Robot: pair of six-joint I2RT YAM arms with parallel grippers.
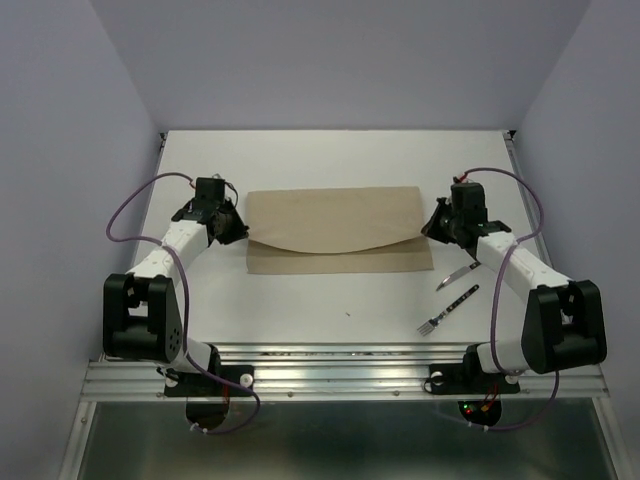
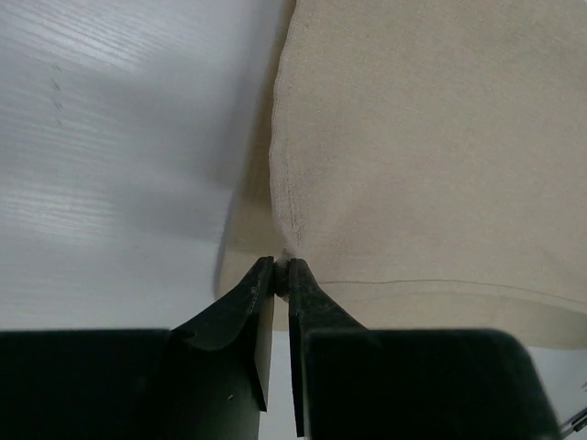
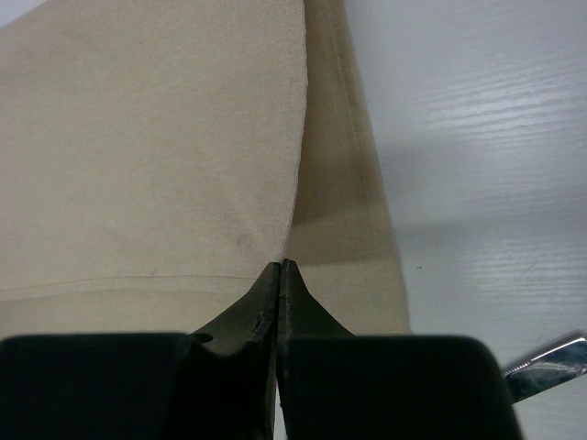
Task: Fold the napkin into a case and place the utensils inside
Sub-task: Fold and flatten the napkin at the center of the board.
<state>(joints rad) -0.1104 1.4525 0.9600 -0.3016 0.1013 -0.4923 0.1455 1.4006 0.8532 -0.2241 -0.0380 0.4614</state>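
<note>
Item one, the table (image 1: 330, 300): white, and everything else rests on it. Item two, the napkin (image 1: 335, 225): beige cloth at mid-table between my two arms, doubled over itself. The upper layer's near edge sags in a curve from one held corner to the other, and a strip of the lower layer lies flat on my side of it. Item three, my left gripper (image 2: 282, 266): clenched thin on the napkin's left corner, the hem meeting the tips. Item four, my right gripper (image 3: 280, 266): closed tight at the right corner. The cloth appears pinched there, though the wrist view sits too close to be sure. Item five, the knife (image 1: 457, 275), and item six, the fork (image 1: 448, 311): both lie on the table by my right arm, just off the napkin's near right corner, clear of the cloth. Step in hand, by my judgement: an early fold, with no case formed yet. Next move calls for carrying both corners level and together, keeping the sagging edge taut, laying it square, then letting go.
</note>
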